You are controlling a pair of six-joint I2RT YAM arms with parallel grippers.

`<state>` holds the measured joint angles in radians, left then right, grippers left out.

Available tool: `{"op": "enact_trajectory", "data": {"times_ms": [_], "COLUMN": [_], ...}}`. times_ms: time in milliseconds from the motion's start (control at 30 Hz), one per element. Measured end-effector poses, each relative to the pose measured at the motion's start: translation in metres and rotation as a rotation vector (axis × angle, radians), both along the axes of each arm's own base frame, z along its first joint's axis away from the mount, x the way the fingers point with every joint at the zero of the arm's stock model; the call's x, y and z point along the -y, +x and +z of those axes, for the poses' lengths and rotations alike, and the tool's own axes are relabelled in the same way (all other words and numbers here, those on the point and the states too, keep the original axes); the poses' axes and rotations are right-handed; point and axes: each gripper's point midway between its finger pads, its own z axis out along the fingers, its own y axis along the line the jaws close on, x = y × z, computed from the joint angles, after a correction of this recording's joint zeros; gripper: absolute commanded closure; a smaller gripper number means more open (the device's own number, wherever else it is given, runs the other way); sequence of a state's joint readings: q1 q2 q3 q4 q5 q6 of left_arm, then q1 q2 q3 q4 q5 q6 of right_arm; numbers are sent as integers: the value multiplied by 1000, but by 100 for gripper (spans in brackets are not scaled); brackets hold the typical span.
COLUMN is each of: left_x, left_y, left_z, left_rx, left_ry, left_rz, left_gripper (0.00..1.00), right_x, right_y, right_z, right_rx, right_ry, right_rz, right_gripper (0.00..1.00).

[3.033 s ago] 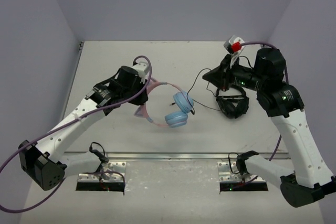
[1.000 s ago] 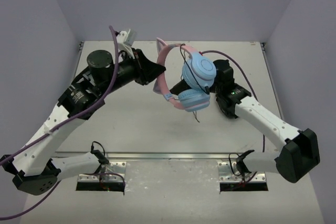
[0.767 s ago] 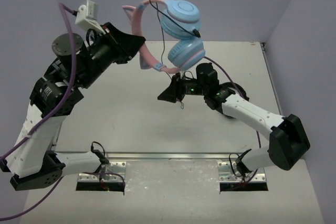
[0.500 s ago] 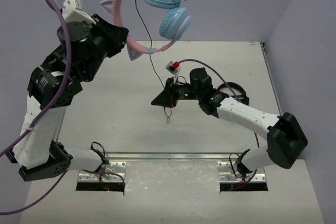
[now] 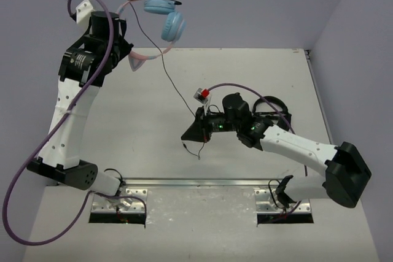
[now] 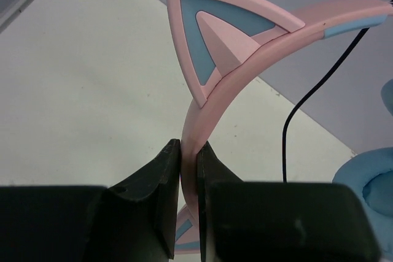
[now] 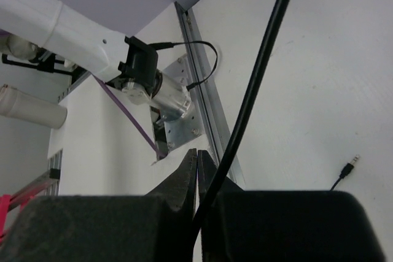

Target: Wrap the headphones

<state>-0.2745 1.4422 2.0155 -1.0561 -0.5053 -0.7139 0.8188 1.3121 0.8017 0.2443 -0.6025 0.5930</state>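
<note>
The headphones (image 5: 161,15), with light-blue ear cups and a pink headband, hang high above the table's far left. My left gripper (image 5: 125,43) is shut on the headband (image 6: 195,121), just below a cat ear (image 6: 215,35). The thin black cord (image 5: 177,90) runs slanting down from the cups to my right gripper (image 5: 186,137), low over the middle of the table. In the right wrist view the right gripper (image 7: 197,151) is shut, with the cord (image 7: 258,90) passing in between its jaws. The cord's plug end (image 7: 350,165) lies on the table.
All-black headphones (image 5: 276,104) lie on the table at the right, partly hidden behind my right arm. Metal mounting rails (image 5: 196,183) run along the near edge. Purple walls close in the left, back and right sides.
My left arm has carried the headphones further left and away, stretching the cord out. My right gripper has come down lower over the table and shifted left and nearer, with the cord in it.
</note>
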Motion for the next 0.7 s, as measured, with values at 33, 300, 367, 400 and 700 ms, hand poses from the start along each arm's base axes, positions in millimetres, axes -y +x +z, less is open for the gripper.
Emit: {"op": "enact_trajectory", "data": {"times_ms": [33,300,367,400,700], "left_x": [-1,-28,-38,-42,-34], "left_y": [2,14,13,12,-6], "left_z": [-4,-53,-75,-87,-178], "left_rx": [-10,-105,-153,-181,-333], "left_ry": [7,96,132,153,248], "left_rz": [3,93,129,144,-20], "left_gripper": [100,100,100,100,100], "right_x": [-1,-13,-15,-15,-16], "right_y": [-3,-13,-9,-7,24], "right_z": [0,30,52,64,147], "right_rx": [3,123,175,201,425], "right_ry": [-5,-106,-111,-110,-164], "right_rz": [8,36,23,19,-34], "right_gripper": [99,99,99,99,99]}}
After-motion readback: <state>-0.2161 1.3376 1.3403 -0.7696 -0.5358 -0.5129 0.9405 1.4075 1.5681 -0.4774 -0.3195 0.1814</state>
